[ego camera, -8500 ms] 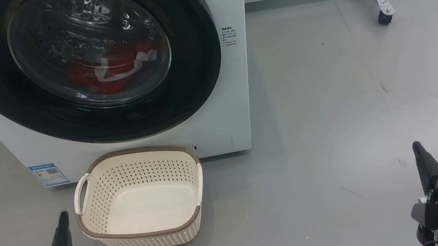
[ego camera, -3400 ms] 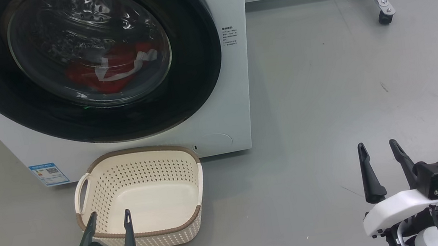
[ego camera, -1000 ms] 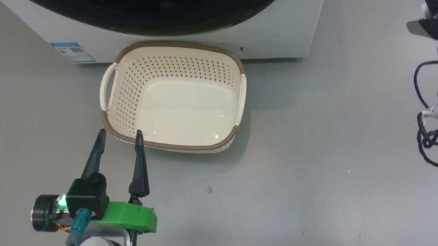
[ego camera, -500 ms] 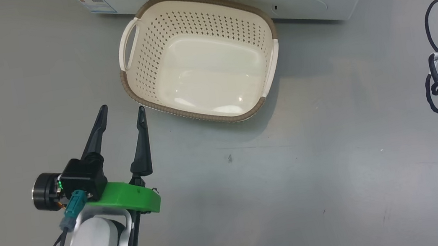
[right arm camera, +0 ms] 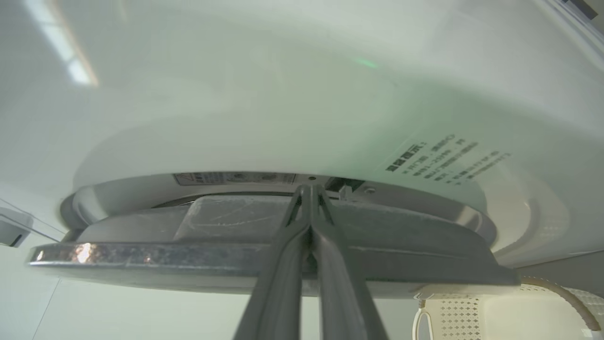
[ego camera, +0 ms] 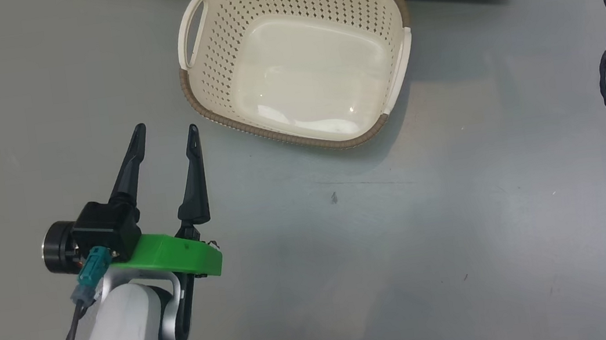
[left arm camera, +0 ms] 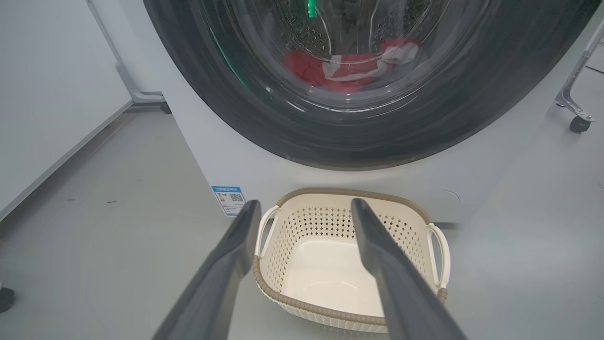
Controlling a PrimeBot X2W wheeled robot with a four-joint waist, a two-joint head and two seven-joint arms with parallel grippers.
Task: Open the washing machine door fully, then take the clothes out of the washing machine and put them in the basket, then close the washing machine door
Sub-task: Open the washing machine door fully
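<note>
right gripper (right arm camera: 309,188): clenched, tips at the washing machine door (left arm camera: 264,118) edge, contact unclear
left gripper (ego camera: 166,127): released, over floor (ego camera: 352,275) off the basket (ego camera: 287,136) near-left corner
clothes (left arm camera: 349,71): inside washing machine (left arm camera: 226,165), behind door glass
basket: at washing machine front base
room: open floor right of basket

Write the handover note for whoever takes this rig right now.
Left gripper: open, holding nothing, above the floor beside the basket.
Right gripper: shut, holding nothing, tips at the seam between the washing machine door edge and the washing machine front.
Things: the door looks closed in the left wrist view; the clothes lie in the drum behind the glass; the basket stands empty on the floor in front of the washer.
Done: nothing completed; right gripper seems placed to pry the door.
Left: open the door fully, move the clothes to the basket, close the door.
</note>
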